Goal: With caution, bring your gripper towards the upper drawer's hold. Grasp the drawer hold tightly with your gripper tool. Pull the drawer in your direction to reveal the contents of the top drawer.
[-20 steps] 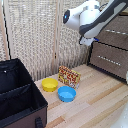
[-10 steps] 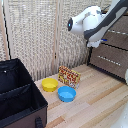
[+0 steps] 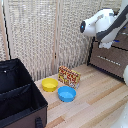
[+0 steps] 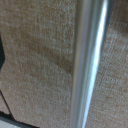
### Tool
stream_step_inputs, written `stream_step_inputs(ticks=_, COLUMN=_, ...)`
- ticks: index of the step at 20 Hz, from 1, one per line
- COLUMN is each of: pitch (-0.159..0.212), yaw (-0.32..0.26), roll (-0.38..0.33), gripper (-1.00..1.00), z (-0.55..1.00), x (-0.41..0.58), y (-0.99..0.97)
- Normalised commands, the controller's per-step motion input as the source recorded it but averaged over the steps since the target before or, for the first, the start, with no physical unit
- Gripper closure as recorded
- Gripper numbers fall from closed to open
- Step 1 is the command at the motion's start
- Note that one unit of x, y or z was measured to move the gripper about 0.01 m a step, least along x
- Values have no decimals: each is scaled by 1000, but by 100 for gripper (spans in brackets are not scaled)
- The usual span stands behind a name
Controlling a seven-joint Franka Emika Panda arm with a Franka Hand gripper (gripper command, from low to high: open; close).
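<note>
A bulky white arm (image 3: 102,22) reaches in from the exterior view's upper right, in front of a dark brown dresser (image 3: 107,62). Its low end (image 3: 105,44) hangs before the upper drawer (image 3: 123,42), which shows only as a small brown patch beside the arm. I cannot make out the gripper's fingers there, nor the drawer hold. A thin bar (image 3: 107,58) crosses the lower panel. The wrist view holds no fingers, only woven beige fabric (image 4: 35,60) and a blurred shiny metal pole (image 4: 89,60) very close to the camera.
A woven beige screen (image 3: 45,35) backs the wooden table (image 3: 95,100). On the table sit a yellow bowl (image 3: 49,84), a blue bowl (image 3: 66,93) and a patterned red box (image 3: 69,76). An open black case (image 3: 17,95) fills the exterior view's lower left.
The arm has shifted a little toward the exterior view's right, closer to the dresser. The bowls, box and case have not moved.
</note>
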Motion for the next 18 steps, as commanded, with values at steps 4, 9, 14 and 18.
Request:
stream_step_inputs(ticks=4, pitch=1, yaw=-41, roll=19, gripper=100, z=0, x=64, y=-116)
stream_step_inputs(ticks=9, pitch=0, yaw=10, roll=-6, gripper=100, z=3, x=3, y=-25)
stream_step_inputs(ticks=14, pitch=0, yaw=13, roll=-78, gripper=100, z=191, x=2, y=23)
stream_step_inputs(ticks=18, pitch=-7, yaw=0, roll=0, gripper=100, z=199, x=12, y=372)
